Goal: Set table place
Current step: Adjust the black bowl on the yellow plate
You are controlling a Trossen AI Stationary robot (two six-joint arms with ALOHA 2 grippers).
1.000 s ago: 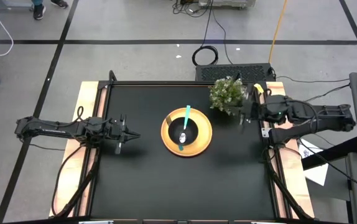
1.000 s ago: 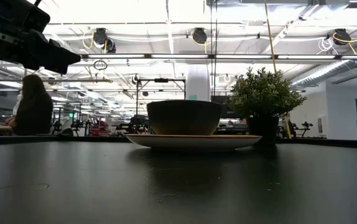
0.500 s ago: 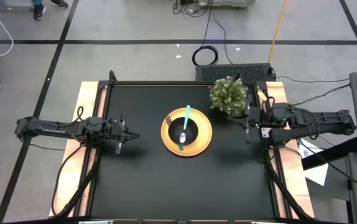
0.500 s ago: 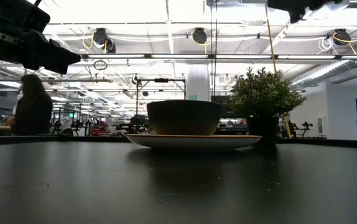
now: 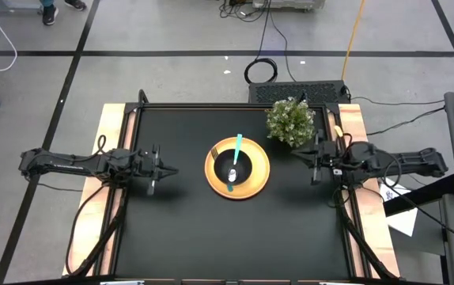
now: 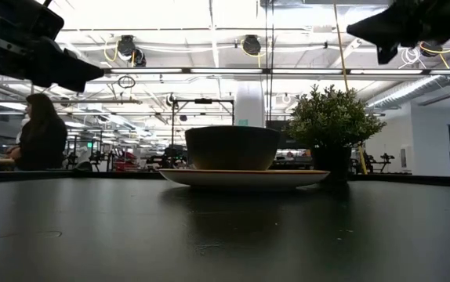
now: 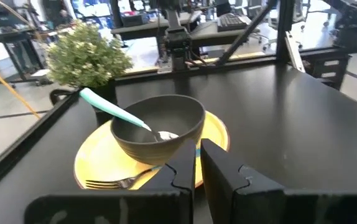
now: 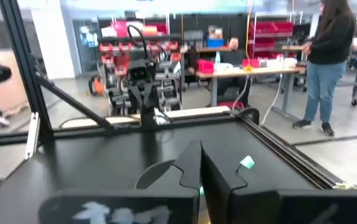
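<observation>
Black bowl (image 5: 236,166) on yellow plate (image 5: 256,180) — left gripper (image 5: 169,170) at its 9 o'clock, right gripper (image 5: 299,155) at 3 o'clock; both sets of fingers together, holding nothing.

Yellow plate (image 5: 257,180) at centre of black worktop (image 5: 187,229), black bowl (image 5: 232,169) on plate, teal-handled spoon (image 5: 236,153) leaning in bowl, fork (image 7: 113,182) on plate beside bowl.

The room is a wide workshop with a grey floor (image 5: 172,79) crossed by dark tape lines (image 5: 227,53). Beyond the lines, black cables (image 5: 262,70) coil and a yellow cable (image 5: 357,36) runs off. Long ceiling strip lights (image 6: 209,70) glow overhead. Beneath them stand red parts bins (image 8: 259,31) on shelving, a workbench (image 8: 253,71) and a person in jeans (image 8: 328,62).
</observation>
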